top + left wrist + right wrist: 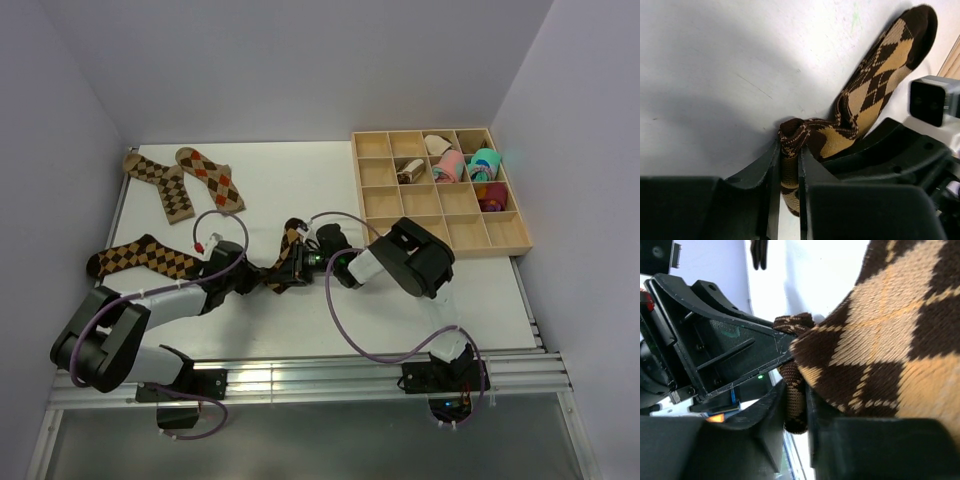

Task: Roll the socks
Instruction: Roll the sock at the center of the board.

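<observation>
A brown-and-tan argyle sock (287, 258) lies on the white table between my two grippers, and both pinch its bunched end. My left gripper (268, 278) is shut on it; in the left wrist view (789, 150) the sock (875, 80) stretches up to the right. My right gripper (303, 262) is shut on the same end (796, 390), with the sock's body (890, 340) filling the right wrist view. Another argyle sock (140, 258) lies flat at the left. Two more (155, 178) (212, 177) lie at the back left.
A wooden grid tray (465, 233) stands at the right, holding pink and teal rolled bundles (468, 167) and a small brown-and-cream bundle (408, 172). Walls close in the left, back and right. A metal rail (300, 375) runs along the near edge.
</observation>
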Motion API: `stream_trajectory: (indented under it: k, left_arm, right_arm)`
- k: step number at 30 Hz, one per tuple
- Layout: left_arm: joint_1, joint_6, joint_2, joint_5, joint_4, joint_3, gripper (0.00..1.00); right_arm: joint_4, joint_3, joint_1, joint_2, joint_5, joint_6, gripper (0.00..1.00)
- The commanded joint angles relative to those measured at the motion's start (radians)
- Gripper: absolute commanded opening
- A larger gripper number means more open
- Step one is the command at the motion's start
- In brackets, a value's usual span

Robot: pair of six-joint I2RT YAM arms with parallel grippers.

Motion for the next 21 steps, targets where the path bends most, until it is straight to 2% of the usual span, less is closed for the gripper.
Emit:
stream_trajectory:
  k: [1, 2, 6, 9, 10, 12, 13, 14, 17, 21]
  left_arm:
    - [-0.019, 0.076, -0.002, -0.018, -0.100, 0.031, 0.07]
    - [-0.019, 0.085, -0.006, -0.023, -0.114, 0.037, 0.06]
    - [-0.019, 0.136, -0.003, -0.041, -0.159, 0.079, 0.01]
    - [-0.022, 0.171, 0.010, -0.057, -0.203, 0.111, 0.01]
    - [-0.024, 0.183, 0.013, -0.064, -0.215, 0.126, 0.01]
    - [-0.028, 0.196, 0.021, -0.067, -0.235, 0.142, 0.00]
    - [-0.029, 0.205, 0.024, -0.073, -0.264, 0.157, 0.00]
    - [-0.029, 0.210, 0.027, -0.076, -0.278, 0.166, 0.01]
    - [-0.029, 0.217, 0.033, -0.099, -0.337, 0.201, 0.00]
    - [-0.029, 0.230, 0.043, -0.113, -0.390, 0.246, 0.00]
  right_arm:
    - [-0.184, -0.022, 0.000, -0.110, 0.137, -0.152, 0.32]
    - [-0.228, -0.021, 0.003, -0.139, 0.170, -0.184, 0.40]
    - [-0.493, 0.004, 0.044, -0.296, 0.335, -0.385, 0.51]
    - [-0.648, 0.042, 0.112, -0.400, 0.551, -0.527, 0.52]
    - [-0.675, 0.056, 0.135, -0.437, 0.663, -0.563, 0.52]
    - [-0.719, 0.068, 0.214, -0.460, 0.782, -0.658, 0.52]
    - [-0.721, 0.073, 0.240, -0.474, 0.873, -0.692, 0.50]
    - [-0.718, 0.073, 0.292, -0.478, 0.918, -0.726, 0.46]
    - [-0.683, 0.071, 0.395, -0.474, 1.045, -0.853, 0.44]
    - [-0.591, 0.064, 0.463, -0.431, 1.136, -0.947, 0.44]
